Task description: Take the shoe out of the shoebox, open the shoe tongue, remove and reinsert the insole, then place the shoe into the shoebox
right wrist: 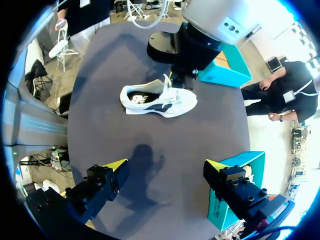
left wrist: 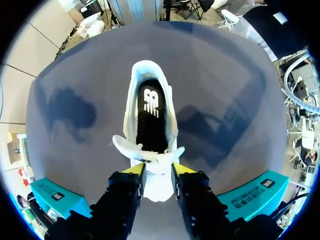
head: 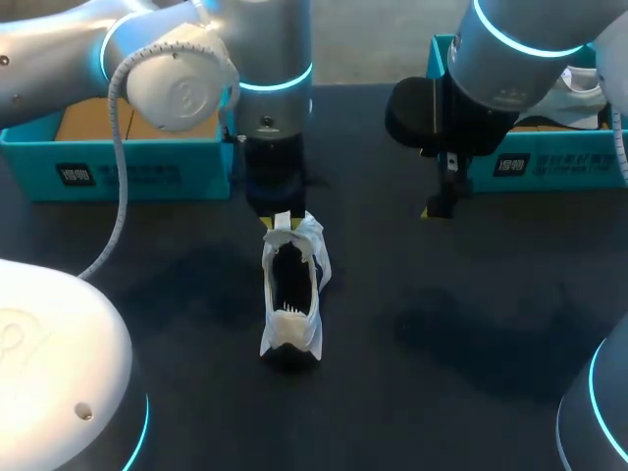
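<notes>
A white shoe [head: 291, 294] stands on the dark table, toe toward the back, with its black insole [left wrist: 150, 115] showing inside. Its tongue [left wrist: 157, 172] is pulled up toward the toe. My left gripper [head: 283, 218] hangs straight over the toe end. In the left wrist view the left gripper [left wrist: 158, 170] has its yellow-tipped fingers slightly parted, and the tongue lies between them. My right gripper [right wrist: 166, 164] is wide open and holds nothing. It hovers over bare table, to the right of the shoe [right wrist: 160, 97] and apart from it. In the head view the right gripper [head: 439, 206] is in front of the right box.
A teal shoebox [head: 118, 167] sits at the back left behind my left arm. A second teal box [head: 559, 167] sits at the back right. The dark tabletop [head: 442, 324] lies bare in front of and to the right of the shoe.
</notes>
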